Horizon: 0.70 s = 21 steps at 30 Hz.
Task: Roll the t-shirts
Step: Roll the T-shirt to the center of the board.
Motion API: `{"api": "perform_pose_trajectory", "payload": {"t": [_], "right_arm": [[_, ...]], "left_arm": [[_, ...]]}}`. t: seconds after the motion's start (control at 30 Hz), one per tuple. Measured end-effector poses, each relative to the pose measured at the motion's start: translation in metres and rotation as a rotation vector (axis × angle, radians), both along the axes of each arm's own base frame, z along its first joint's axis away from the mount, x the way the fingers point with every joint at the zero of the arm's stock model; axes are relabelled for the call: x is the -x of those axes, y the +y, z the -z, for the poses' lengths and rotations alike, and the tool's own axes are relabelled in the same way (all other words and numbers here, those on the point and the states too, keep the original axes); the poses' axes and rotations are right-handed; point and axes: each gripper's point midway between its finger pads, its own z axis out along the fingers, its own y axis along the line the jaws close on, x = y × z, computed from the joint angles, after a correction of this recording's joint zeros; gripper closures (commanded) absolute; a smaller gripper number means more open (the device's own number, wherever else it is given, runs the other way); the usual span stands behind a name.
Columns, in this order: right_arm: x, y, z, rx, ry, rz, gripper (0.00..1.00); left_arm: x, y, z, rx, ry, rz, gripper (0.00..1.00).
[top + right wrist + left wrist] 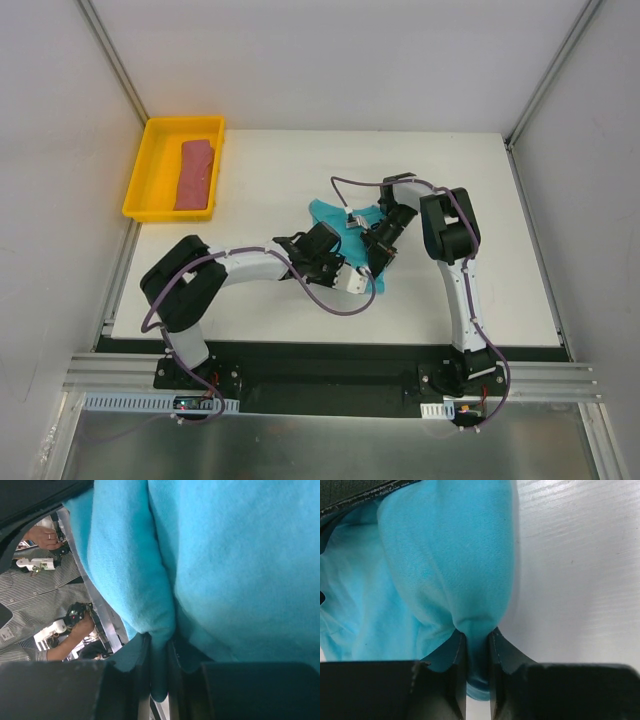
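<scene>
Both end effectors (477, 639) (159, 647) pinch the teal t-shirt (445, 555).

No readable text, label, brand, number or sign in any view. Left of the teal t-shirt (225, 570), seen from the right wrist, only a small white tag (6, 635) on a striped shirt (35, 592) (too blurred to make out any characters).
</scene>
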Motion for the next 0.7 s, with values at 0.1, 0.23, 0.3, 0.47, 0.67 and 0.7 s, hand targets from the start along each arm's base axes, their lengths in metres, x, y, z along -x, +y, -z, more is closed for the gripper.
{"api": "perform_pose_trajectory", "payload": {"t": [0.1,0.23,0.3,0.47,0.67,0.7], "right_arm": [[-0.002,-0.001,0.0,-0.005,0.0,0.011,0.58],[-0.008,-0.005,-0.017,-0.053,-0.002,0.086,0.24],[-0.029,-0.015,-0.032,-0.095,-0.106,0.137,0.16],[-0.079,-0.067,-0.098,-0.129,-0.501,0.298,0.04],[-0.038,-0.103,-0.135,-0.026,-1.241,0.437,0.04],[-0.026,-0.099,-0.139,-0.05,-1.307,0.432,0.04]], "left_arm": [[-0.001,0.0,-0.001,-0.004,-0.011,0.004,1.0],[-0.001,-0.004,-0.006,-0.016,0.046,-0.001,1.0],[0.001,-0.008,-0.008,-0.019,0.116,-0.011,1.0],[0.006,-0.013,-0.015,-0.025,0.321,-0.059,1.0],[0.023,-0.011,-0.021,-0.03,0.591,-0.119,1.0],[0.025,-0.01,-0.022,-0.028,0.643,-0.135,1.0]]}}
